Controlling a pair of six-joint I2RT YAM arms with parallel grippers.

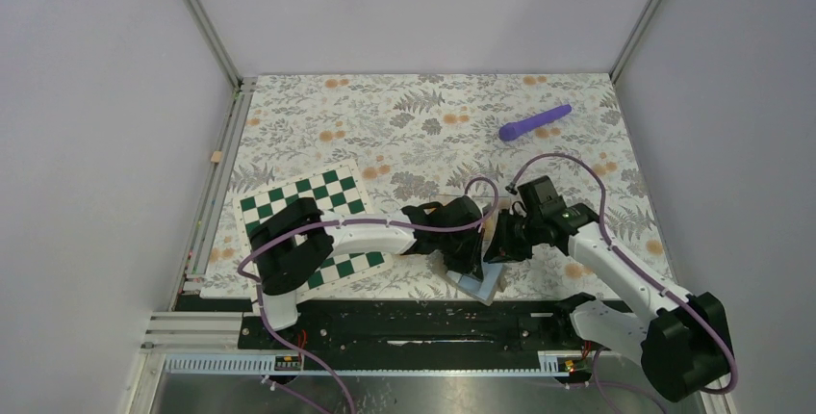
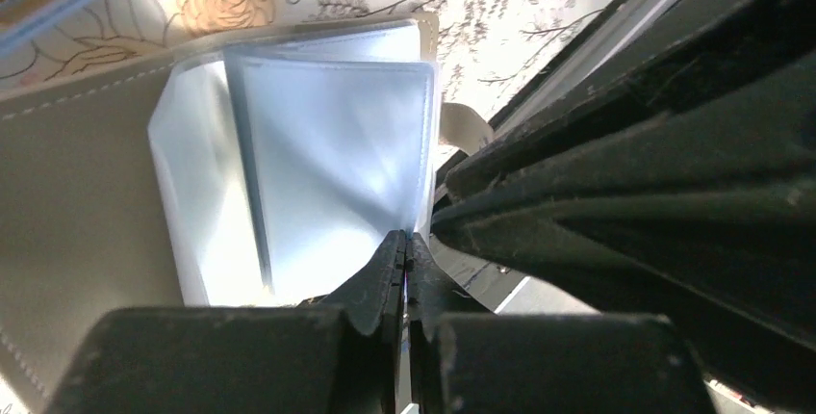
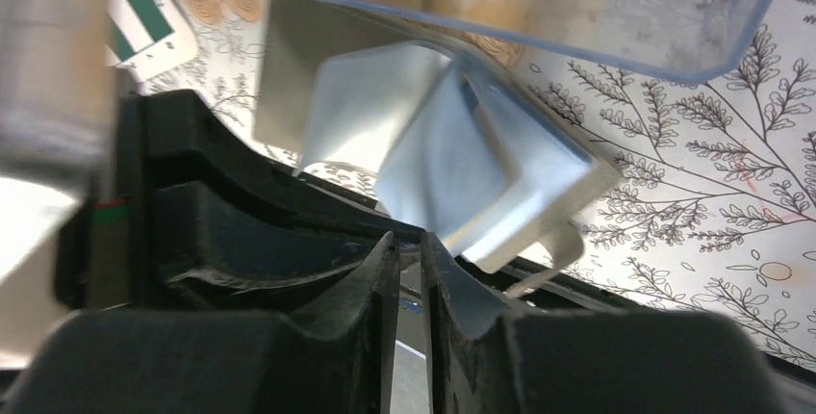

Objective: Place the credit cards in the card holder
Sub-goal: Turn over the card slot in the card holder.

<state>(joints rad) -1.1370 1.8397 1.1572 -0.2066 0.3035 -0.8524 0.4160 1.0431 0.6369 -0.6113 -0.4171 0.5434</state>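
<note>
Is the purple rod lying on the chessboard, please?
No, the purple rod lies on the floral cloth at the far right, well apart from the chessboard.

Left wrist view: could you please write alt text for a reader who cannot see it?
The left gripper, jaws closed, pinches the lower edge of a clear sleeve in the open grey card holder. Floral tablecloth lies behind; the dark right gripper fills the right side.

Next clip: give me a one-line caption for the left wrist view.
Left gripper shut on the edge of a clear sleeve of the open card holder, above the floral tablecloth.
</note>
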